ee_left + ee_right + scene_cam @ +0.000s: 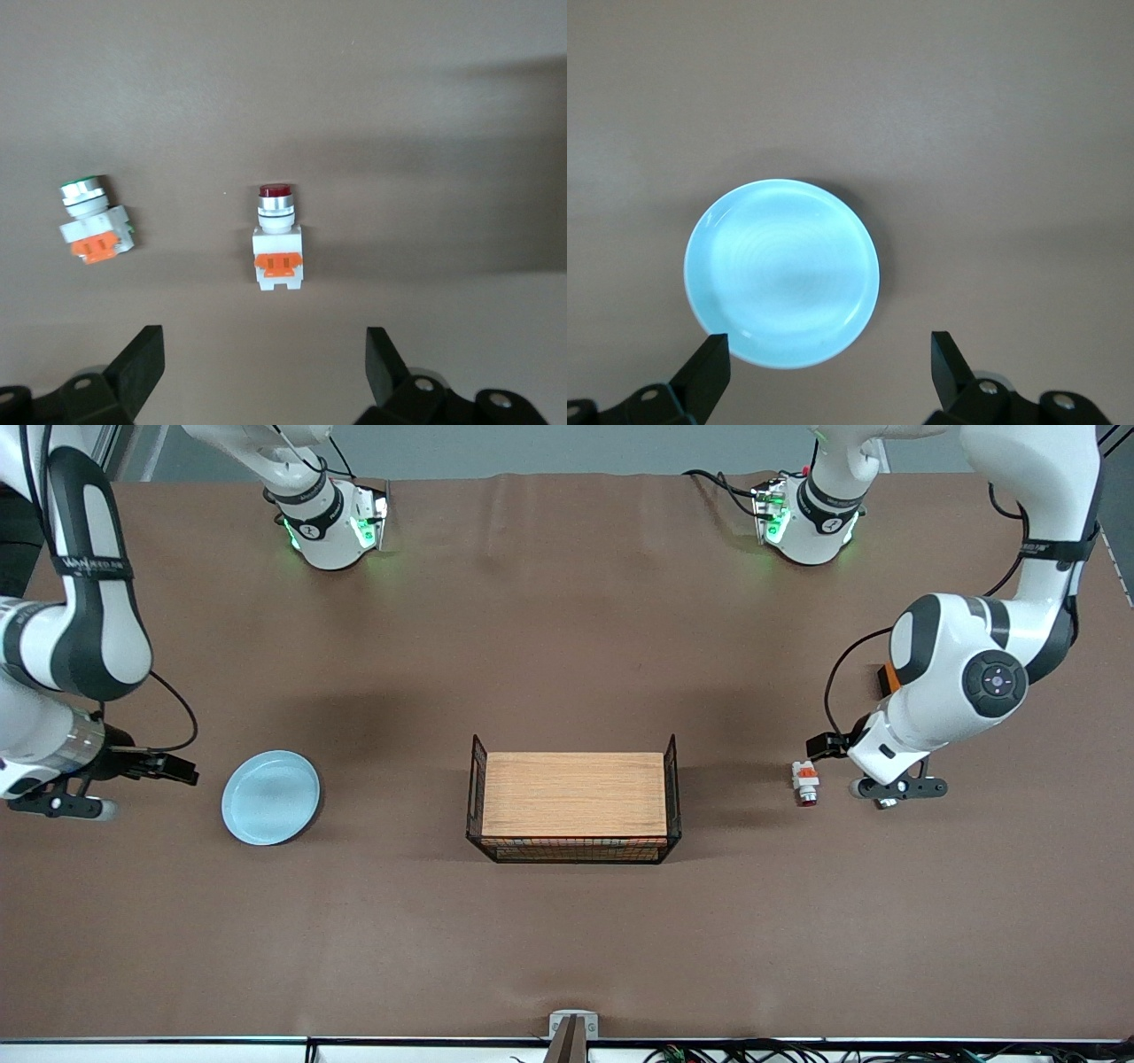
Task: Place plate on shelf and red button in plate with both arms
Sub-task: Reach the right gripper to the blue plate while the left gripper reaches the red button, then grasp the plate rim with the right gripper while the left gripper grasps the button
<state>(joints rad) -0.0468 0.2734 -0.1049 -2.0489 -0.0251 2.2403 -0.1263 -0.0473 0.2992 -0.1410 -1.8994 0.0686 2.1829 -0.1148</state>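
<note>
Plate point(270, 797) and red button point(806, 783) both lie on the table point(567, 921), one at each end of the tray point(574, 806), which you see holds nothing yet.

Through the left wrist view, your left gripper point(257, 363) is spread wide, empty, lined up on the red button point(277, 239). A green-capped button point(91, 221) sits close beside it; drift sideways and you could grab or knock that one.

Through the right wrist view, your right gripper point(824, 363) gapes over the plate's point(782, 272) edge. That shallow rim could slip free if you pinch it thinly.
</note>
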